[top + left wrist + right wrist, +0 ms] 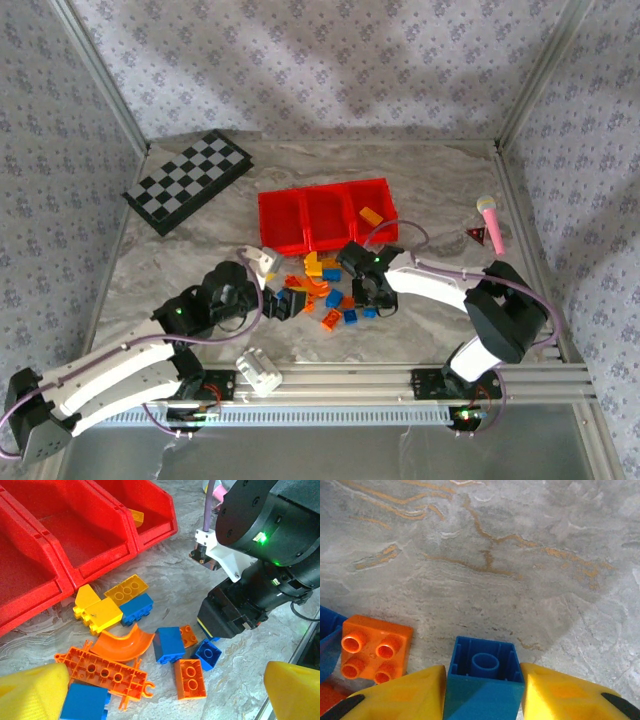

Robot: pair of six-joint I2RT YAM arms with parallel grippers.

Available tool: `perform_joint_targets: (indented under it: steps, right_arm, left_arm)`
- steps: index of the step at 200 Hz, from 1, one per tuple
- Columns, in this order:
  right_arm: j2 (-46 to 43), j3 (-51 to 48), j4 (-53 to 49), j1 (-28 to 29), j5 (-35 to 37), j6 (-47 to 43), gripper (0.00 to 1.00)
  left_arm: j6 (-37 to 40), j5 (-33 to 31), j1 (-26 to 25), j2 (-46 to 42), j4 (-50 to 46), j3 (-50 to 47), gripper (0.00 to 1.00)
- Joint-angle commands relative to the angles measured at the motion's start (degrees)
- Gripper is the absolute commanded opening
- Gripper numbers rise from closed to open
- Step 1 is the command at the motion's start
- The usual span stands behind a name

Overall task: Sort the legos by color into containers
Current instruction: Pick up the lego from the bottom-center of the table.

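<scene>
Between the right tool's (484,672) two yellow fingers (560,695) sits a blue brick (470,695), hollow side up, its lower part cut off by the frame edge. The pads are closing on both its sides; whether it is off the table (495,545) cannot be told. Just left of it lies an orange four-stud brick (372,650).

From above, that tool is hard to make out under its dark wrist, over the legos (325,290) heaped near the red tray (325,192). The left tool (162,695) stands wide, its fingertips cut off at the bottom corners, one hiding part of a blue block (85,702). A yellow-orange piece (136,516) lies in the tray's right compartment, half hidden by the glossy wall.

The table is matt, veined grey marble. A curved orange piece (122,642) and a holed flat plate (102,670) lie in the heap.
</scene>
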Motion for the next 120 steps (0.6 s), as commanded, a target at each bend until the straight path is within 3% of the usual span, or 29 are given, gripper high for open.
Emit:
perform_joint_targets:
  steps: [1,54,120]
  right_arm:
    - [0.3,0.13,-0.98,-0.3,1.16,-1.17,0.41]
    - [-2.89,1.58,-2.75,-1.49,1.17,-4.84,0.28]
    - [-7.44,15.53,-6.07,-8.37,2.52,-15.28,0.26]
  left_arm:
    - [0.38,0.15,-0.3,0.45,1.73,0.32,1.0]
    - [0.69,0.15,-0.35,1.58,1.79,0.72,1.0]
    - [0.56,-1.13,-0.3,-0.35,0.82,0.94,1.0]
